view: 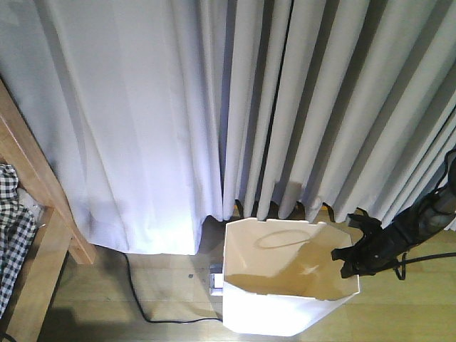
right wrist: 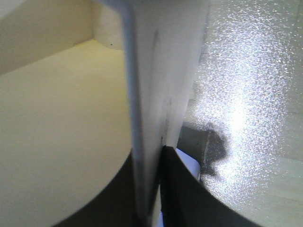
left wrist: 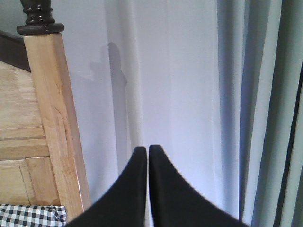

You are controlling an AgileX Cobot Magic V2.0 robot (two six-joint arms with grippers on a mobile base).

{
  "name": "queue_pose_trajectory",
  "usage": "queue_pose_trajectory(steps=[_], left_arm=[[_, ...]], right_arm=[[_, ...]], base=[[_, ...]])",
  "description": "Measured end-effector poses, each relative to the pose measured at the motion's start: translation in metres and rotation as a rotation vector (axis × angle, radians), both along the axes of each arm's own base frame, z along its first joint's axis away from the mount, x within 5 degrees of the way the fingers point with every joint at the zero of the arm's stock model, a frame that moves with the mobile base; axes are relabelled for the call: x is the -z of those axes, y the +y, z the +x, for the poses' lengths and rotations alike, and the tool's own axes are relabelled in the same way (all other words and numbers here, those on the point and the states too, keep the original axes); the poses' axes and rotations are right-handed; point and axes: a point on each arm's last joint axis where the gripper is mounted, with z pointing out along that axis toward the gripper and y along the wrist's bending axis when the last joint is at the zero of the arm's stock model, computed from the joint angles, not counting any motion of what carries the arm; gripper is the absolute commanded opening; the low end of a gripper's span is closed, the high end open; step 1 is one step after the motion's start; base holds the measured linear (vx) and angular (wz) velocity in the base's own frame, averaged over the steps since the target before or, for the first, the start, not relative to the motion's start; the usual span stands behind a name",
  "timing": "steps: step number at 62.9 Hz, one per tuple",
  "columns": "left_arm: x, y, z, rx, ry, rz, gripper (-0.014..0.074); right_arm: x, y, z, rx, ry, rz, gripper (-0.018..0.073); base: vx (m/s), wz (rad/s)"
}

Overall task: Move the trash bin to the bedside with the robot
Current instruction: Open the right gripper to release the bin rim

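Right gripper (view: 354, 255) pinched the trash bin (view: 285, 306) by its thin rim; dragging toward the bed frame (view: 43, 214) might tip it or slip free.

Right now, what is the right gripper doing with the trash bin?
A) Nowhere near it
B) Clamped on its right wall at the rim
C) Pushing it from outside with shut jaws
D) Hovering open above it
B: in the right wrist view the right gripper has one finger on each side of the trash bin wall, and the front view shows it at the right rim.
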Motion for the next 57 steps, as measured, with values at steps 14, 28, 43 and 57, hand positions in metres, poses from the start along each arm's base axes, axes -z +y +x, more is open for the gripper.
queue_pose_trajectory(steps=[14,28,43,57], left_arm=[[0.000,0.000,0.000,0.000,0.000,0.000,-0.0006],[0.000,0.000,0.000,0.000,0.000,0.000,-0.0006],[0.000,0.000,0.000,0.000,0.000,0.000,-0.0006],[0.000,0.000,0.000,0.000,0.000,0.000,-0.0006]], right_arm=[[0.027,0.009,0.004,-0.041,0.005,-0.053,-0.0001],[0.044,0.023,0.003,-0.097,0.023,-0.073,0.0013],[0.053,0.026,-0.002,-0.096,0.048,-0.066,0.0021],[0.058,0.024,-0.006,-0.101,0.049,-0.079,0.0048]], base=[[0.00,0.00],[0.00,0.00],[0.00,0.00],[0.00,0.00]])
